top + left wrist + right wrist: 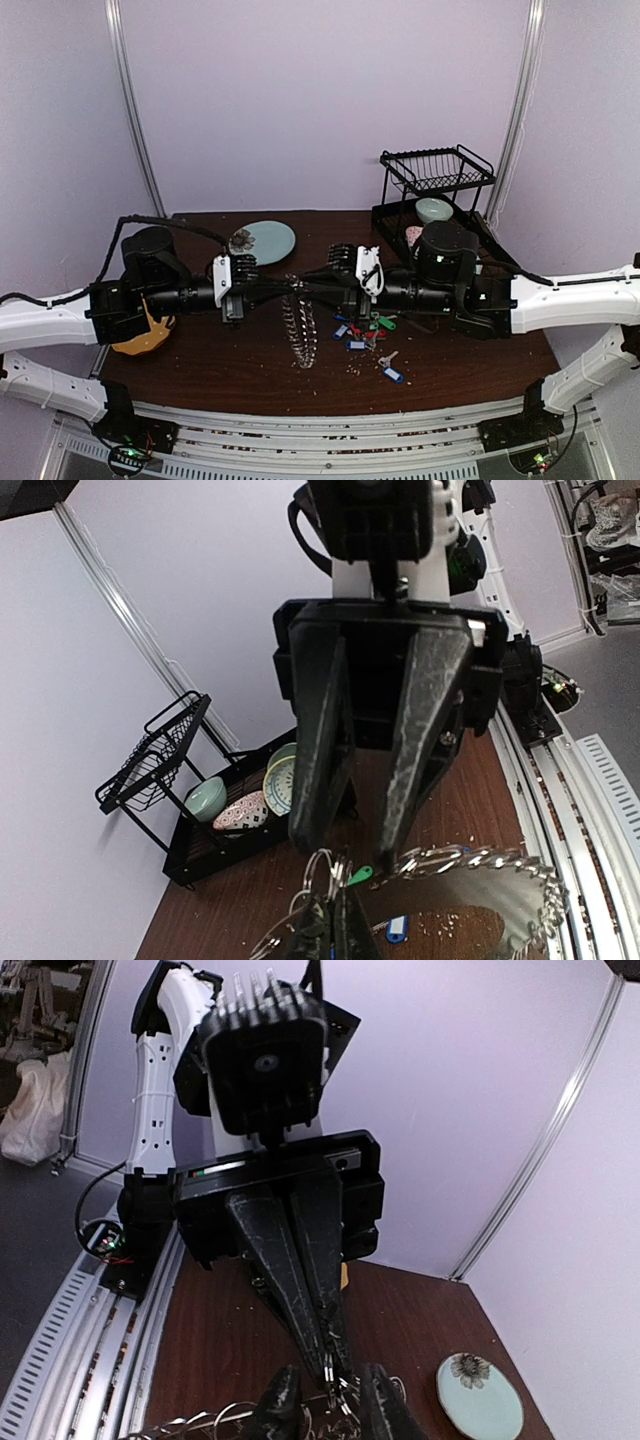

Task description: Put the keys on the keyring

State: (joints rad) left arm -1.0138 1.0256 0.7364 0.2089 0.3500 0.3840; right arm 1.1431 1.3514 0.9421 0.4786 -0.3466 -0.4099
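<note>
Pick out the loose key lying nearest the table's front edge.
The blue-tagged key: it lies alone, in front of the cluster of red, green and blue tags farther back.

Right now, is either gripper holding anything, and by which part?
The left gripper pinches the keyring by its thin wire at the top. The right gripper is open, holding nothing.

The keyring (300,330) is shiny metal; the keys (362,330) carry glossy plastic tags; the desk (220,370) is dark matt wood; the rack (437,170) is black wire.
</note>
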